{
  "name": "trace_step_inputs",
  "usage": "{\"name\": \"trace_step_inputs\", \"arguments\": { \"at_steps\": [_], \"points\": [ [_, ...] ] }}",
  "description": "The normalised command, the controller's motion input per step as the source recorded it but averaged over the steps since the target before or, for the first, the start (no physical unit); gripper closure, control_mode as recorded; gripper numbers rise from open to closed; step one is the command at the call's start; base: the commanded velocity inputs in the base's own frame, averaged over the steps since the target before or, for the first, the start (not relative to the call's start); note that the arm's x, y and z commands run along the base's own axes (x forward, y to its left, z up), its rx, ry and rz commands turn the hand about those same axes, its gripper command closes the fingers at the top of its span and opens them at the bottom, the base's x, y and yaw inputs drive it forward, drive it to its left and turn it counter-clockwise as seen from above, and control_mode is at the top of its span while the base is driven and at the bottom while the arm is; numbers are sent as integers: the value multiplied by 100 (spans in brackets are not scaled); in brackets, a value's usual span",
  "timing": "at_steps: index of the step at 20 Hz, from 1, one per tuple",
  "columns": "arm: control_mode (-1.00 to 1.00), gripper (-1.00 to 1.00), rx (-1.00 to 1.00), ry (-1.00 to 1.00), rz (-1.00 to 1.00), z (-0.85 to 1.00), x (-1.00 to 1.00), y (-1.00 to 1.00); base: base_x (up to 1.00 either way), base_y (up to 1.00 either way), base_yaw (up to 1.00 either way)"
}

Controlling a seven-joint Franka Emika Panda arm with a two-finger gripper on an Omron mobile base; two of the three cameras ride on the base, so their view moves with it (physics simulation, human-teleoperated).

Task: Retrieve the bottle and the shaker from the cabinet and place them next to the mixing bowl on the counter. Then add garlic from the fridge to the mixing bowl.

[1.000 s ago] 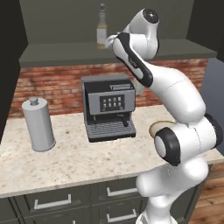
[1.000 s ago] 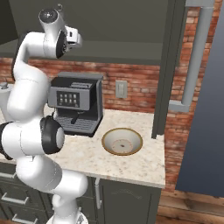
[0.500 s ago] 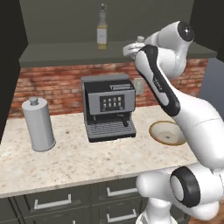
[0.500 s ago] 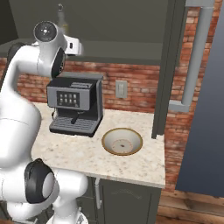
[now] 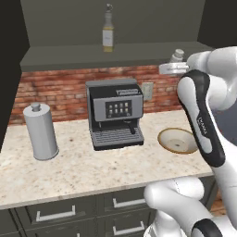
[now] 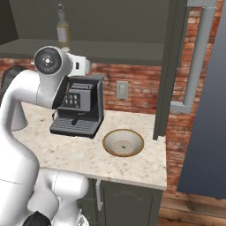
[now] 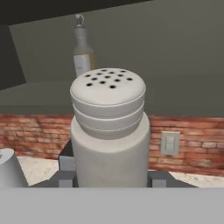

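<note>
A white shaker [image 7: 109, 131] with a perforated cap stands upright between my gripper's jaws, close up in the hand view. My gripper [image 5: 174, 67] is shut on it, high above the counter's right part, with the shaker's cap [image 5: 178, 54] showing above the hand. Behind it the bottle [image 7: 82, 54] of pale liquid stands upright on the cabinet shelf [image 5: 108, 34] [image 6: 62, 28]. Below my hand on the counter lies the shallow tan mixing bowl [image 5: 178, 140] [image 6: 123, 142], to the right of the coffee machine. The garlic and the fridge's inside are out of view.
A black coffee machine [image 5: 115, 113] [image 6: 81, 110] stands at the counter's middle against the brick wall. A grey canister [image 5: 40, 131] is at the left. A wall socket [image 7: 169, 143] sits on the bricks. A dark cabinet side [image 6: 165, 70] bounds the counter at the right.
My arm has swung right, away from the cabinet shelf by the bottle, carrying the shaker out over the bowl side of the counter. The grip has not changed.
</note>
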Motion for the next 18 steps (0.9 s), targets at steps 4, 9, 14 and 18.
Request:
{"name": "trace_step_inputs", "arguments": {
  "at_steps": [4, 9, 14, 18],
  "points": [
    [-100, 100, 0, -5, 0, -3, -91, -56, 0, 0, 0],
    [-100, 100, 0, -6, 0, -22, -85, -56, 0, 0, 0],
    [-100, 100, 0, -5, 0, -36, -72, -49, 0, 0, 0],
    [-100, 100, 0, -4, 2, -54, -37, -28, 0, 0, 0]
  ]
}}
